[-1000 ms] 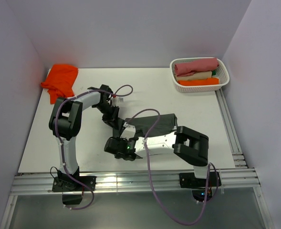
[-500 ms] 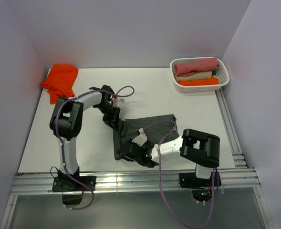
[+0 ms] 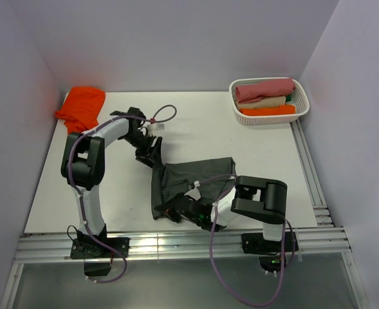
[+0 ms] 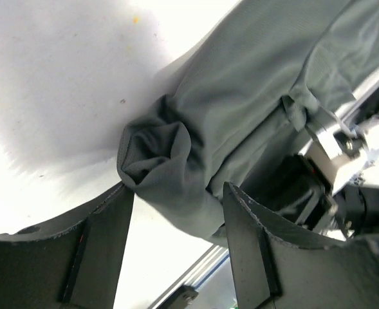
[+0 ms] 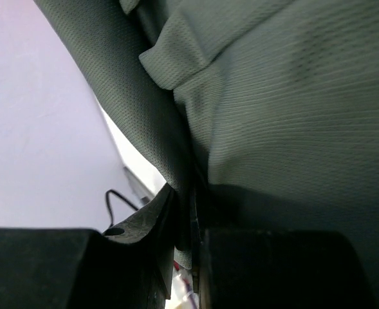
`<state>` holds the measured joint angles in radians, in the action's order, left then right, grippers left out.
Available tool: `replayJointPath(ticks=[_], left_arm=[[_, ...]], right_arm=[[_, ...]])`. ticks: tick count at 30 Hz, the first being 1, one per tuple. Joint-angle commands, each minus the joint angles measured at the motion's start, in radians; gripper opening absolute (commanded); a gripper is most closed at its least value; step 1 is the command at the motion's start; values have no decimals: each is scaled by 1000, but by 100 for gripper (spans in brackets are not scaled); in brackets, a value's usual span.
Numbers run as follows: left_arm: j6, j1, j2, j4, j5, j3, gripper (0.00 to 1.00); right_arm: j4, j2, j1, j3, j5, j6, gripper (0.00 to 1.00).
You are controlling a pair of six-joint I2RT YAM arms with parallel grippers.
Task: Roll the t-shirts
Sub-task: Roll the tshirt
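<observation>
grey t-shirt (image 3: 199, 177) | left hand (image 3: 155, 159) open around far corner | right hand (image 3: 171, 209) clamps near edge

Dark charcoal t-shirt (image 3: 199, 177) rumpled, partly spread, near middle; orange-red t-shirt (image 3: 83, 108) heaped, far-left corner.

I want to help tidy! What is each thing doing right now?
grey t-shirt: spread out, wrinkled, not rolled.
orange t-shirt: bunched in the far left corner, untouched.
basket: holding rolled cloths.
left gripper: open around the grey t-shirt's bunched corner.
right gripper: clamped on the grey t-shirt's edge.
</observation>
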<state>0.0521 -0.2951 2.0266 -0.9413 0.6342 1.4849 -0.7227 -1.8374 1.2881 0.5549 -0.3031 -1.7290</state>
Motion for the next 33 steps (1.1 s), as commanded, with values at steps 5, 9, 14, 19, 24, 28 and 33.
replayJointPath(ticks=[5, 9, 14, 19, 24, 28, 33], left_arm=[[160, 54, -31, -36, 124, -78, 62], [140, 54, -11, 22, 110, -130, 62], [83, 51, 23, 55, 73, -121, 46], [11, 37, 26, 55, -16, -86, 14], [-11, 13, 17, 42, -125, -66, 6], [-20, -6, 14, 36, -160, -57, 4], [-32, -19, 20, 32, -199, -43, 3]], right_arm=[[6, -71, -19, -53, 78, -6, 4], [-47, -97, -23, -70, 79, -23, 4], [-61, -109, -23, -69, 84, -21, 10], [232, -33, -18, 8, 47, 61, 36], [610, 41, 10, 172, -59, 137, 56], [969, 41, 34, 333, -117, 202, 64], [1281, -2, 74, 584, -195, 235, 68]])
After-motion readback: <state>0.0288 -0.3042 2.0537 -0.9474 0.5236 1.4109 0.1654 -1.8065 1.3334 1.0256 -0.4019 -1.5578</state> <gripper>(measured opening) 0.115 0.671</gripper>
